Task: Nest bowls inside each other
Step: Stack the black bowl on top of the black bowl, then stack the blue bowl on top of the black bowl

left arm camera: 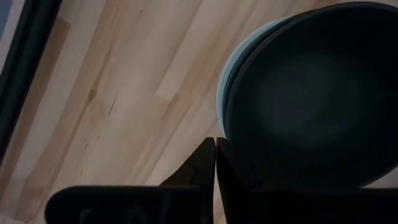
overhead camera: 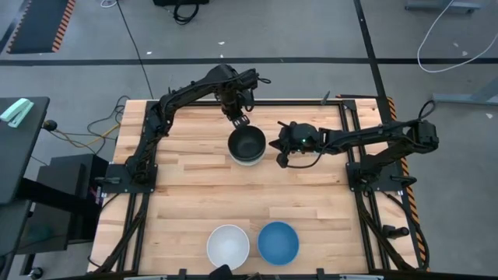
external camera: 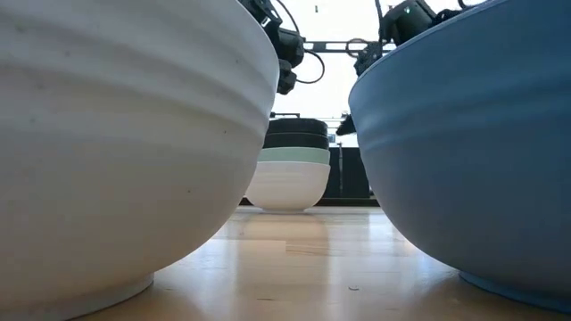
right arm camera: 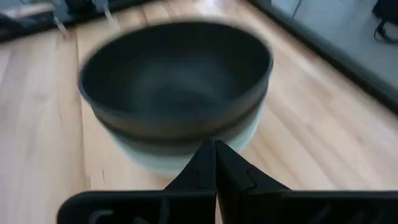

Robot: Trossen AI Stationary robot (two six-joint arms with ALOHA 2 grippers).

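Observation:
A stack of nested bowls [overhead camera: 247, 145] stands at the middle of the table's far half. A black bowl [right arm camera: 177, 74] is on top, a pale mint green bowl [external camera: 294, 155] sits under the black, and a white bowl [external camera: 287, 185] rests on the wood at the bottom. My left gripper [overhead camera: 240, 120] is shut and points down above the stack's far rim, clear of it; it also shows in the left wrist view [left arm camera: 215, 163]. My right gripper [overhead camera: 279, 146], also shut, slants down just right of the stack and holds nothing [right arm camera: 215, 155].
A single white bowl [overhead camera: 228, 244] and a single blue bowl [overhead camera: 278, 243] stand side by side at the table's near edge. Bare wood [overhead camera: 194, 194] lies between them and the stack. A black frame rail [overhead camera: 342, 132] runs along the table's right side.

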